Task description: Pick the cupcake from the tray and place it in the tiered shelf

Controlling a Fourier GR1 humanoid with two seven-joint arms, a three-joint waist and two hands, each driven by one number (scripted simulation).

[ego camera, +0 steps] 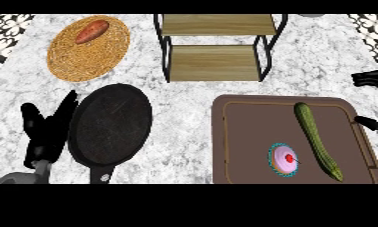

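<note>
Fingers [367, 78] right: state unclear | left hand [46, 126] relaxed | cupcake [284, 159] on tray [244, 136], apart from both

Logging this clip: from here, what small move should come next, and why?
Probably bring the right hand in over the brown tray toward the pink-frosted cupcake: it sits untouched there beside the long green cucumber, and that hand shows only at the right edge.

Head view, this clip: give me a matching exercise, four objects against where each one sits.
Objects:
1 cupcake
2 sweet potato
3 frying pan
4 tiered shelf

Places:
A on the woven mat
B at the counter's far edge, centre
C on the tray, beside the cucumber
D next to the left hand

Pairs: 1-C, 2-A, 3-D, 4-B
</note>
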